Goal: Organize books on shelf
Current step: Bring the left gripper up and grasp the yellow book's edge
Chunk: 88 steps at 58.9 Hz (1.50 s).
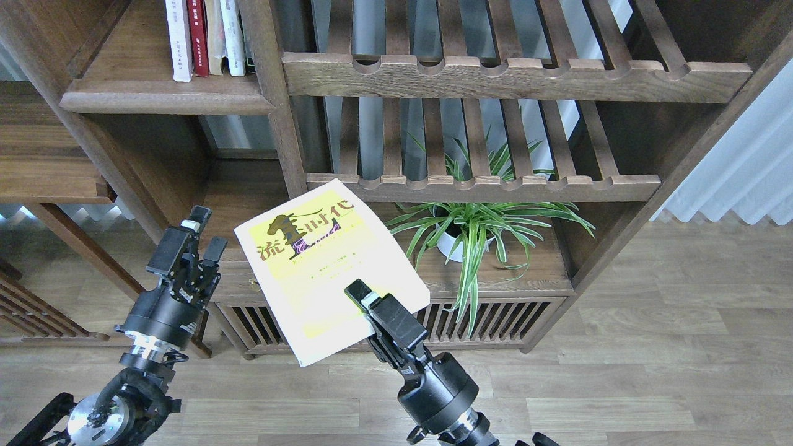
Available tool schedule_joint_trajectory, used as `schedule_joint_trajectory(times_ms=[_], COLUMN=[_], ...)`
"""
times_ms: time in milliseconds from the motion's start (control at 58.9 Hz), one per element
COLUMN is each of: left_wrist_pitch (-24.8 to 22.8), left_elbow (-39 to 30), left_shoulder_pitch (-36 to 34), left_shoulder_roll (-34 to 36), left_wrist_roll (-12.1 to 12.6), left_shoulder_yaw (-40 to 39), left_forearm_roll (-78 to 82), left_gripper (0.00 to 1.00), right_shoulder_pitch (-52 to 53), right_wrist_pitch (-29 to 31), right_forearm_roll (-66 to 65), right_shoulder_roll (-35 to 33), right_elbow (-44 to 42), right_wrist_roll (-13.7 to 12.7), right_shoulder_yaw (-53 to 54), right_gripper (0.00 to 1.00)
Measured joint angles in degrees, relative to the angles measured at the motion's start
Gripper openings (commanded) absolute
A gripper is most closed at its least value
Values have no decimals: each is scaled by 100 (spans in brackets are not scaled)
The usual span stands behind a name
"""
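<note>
Books (207, 37) already stand on the shelf (142, 93) at eleven o'clock; right jaws (362, 297) clamp the yellow-green book (325, 266), unshelved; left jaws (201, 238) gape empty.

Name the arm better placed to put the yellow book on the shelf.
Right. Its tool already grips the yellow book by its lower edge, cover up, below the shelf. The left tool is open and empty beside it.
</note>
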Motion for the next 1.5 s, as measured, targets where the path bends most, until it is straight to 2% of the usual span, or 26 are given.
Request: schedule_joint_trajectory(times_ms=[459,612,629,731,765,867,901,952,1495], left_wrist_pitch=[-3,-3,-3,-3,-3,-3,-3,-3,-4], left_elbow=[-76,-76,-76,-76,-76,-76,-76,-76,-84], left_shoulder_pitch=[-275,-394,-406,-484,-514,-597,-619,-644,-528], left_shoulder_roll=[-8,-8,-10,-15,-19,-24,-35,-49,343], left_wrist_roll=[7,7,7,6,3,-11,-12,-13,5], left_shoulder_yaw=[560,728,755,883,913,996,1033,1084,1259], left_forearm_roll=[-1,-2,-2,-2,-2,-2,-2,-3,5], left_gripper=[89,81,75,58,48,25,14,8,5], right_shoulder_pitch=[16,20,20,20,20,20,20,20,109], right_wrist_pitch=[-2,-2,-2,-2,-2,-2,-2,-1,-4], right_forearm_roll=[2,3,3,4,4,4,4,4,0], right_shoulder_roll=[0,0,0,0,-1,-1,-1,-1,-1], right_elbow=[-69,-86,-87,-89,-89,-89,-89,-89,-122], right_wrist_roll=[-26,-26,-26,-26,-25,-25,-25,-25,-18], right_shoulder_yaw=[0,2,2,2,2,2,2,2,109], right_gripper=[5,5,5,5,5,5,5,5,6])
